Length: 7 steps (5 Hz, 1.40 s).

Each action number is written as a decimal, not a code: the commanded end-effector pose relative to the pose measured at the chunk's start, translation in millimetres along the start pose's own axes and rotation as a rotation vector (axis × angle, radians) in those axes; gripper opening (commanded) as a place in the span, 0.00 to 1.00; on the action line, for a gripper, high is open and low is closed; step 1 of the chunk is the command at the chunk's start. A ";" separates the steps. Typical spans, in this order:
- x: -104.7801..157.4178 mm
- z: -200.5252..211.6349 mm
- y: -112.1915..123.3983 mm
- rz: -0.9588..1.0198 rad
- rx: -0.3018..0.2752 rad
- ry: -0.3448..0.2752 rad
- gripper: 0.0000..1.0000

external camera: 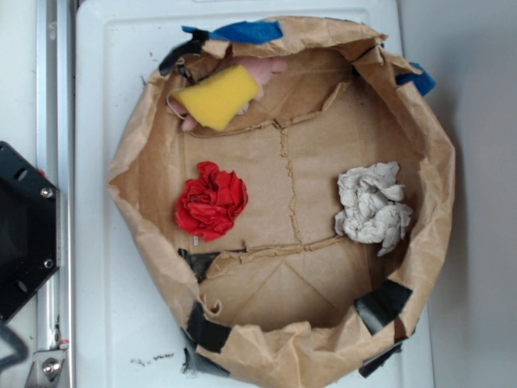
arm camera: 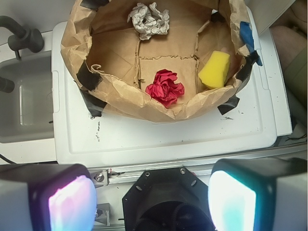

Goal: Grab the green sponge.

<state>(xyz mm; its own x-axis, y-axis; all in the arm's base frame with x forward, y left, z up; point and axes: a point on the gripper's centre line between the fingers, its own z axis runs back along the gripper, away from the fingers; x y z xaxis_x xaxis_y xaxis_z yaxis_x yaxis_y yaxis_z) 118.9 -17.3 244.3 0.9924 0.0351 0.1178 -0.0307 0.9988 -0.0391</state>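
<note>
Approach hasn't really started: the gripper (arm camera: 153,199) hangs wide open and empty, pulled back over the arm's base, well short of the bag (external camera: 440,202). The sponge (arm camera: 214,70) leans against the bag's right wall, near the red ball (arm camera: 165,87). Next it should reach in and drop over the sponge.
</note>
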 end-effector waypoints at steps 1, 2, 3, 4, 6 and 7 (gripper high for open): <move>0.0 0.0 0.0 0.000 0.000 0.000 1.00; 48.8 -10.1 -11.6 0.055 0.035 -0.029 1.00; 91.4 -30.2 -13.7 0.151 0.058 -0.032 1.00; 109.3 -50.0 -4.9 0.302 0.024 -0.037 1.00; 103.7 -87.2 35.2 0.567 0.049 -0.052 1.00; 100.2 -103.8 48.1 0.628 0.091 -0.012 1.00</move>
<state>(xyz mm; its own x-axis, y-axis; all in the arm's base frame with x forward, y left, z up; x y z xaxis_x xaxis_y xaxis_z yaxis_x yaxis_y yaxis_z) 230.5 20.2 142.5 0.8005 0.5938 0.0813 -0.5958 0.8032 0.0004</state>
